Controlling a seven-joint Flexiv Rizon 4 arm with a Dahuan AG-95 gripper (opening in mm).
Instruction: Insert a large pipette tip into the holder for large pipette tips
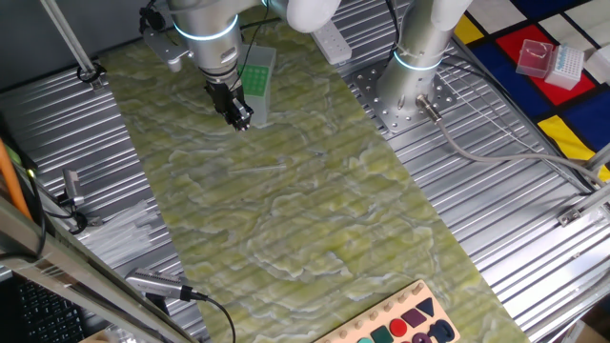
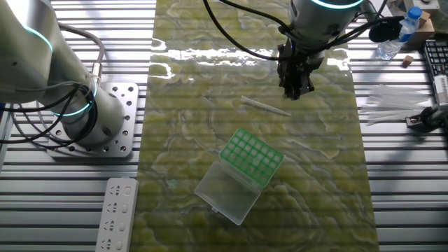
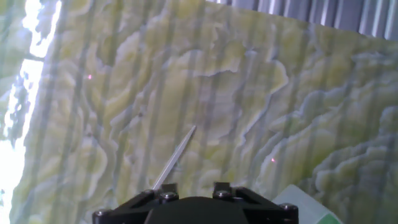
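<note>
A robotics lab: a ribbed aluminium table [image 1: 505, 238] with bolted arm bases [image 2: 105, 119], a green marbled mat [image 1: 286, 210], loose cables [image 1: 496, 152] and a power strip [image 2: 117, 217].

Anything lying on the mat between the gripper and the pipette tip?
No. In the other fixed view, only bare green mat separates the gripper from the large pipette tip; the holder sits farther off, beyond the tip.

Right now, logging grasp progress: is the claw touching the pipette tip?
Apart. The other fixed view shows the claw above green mat, with the pipette tip lying separate.
</note>
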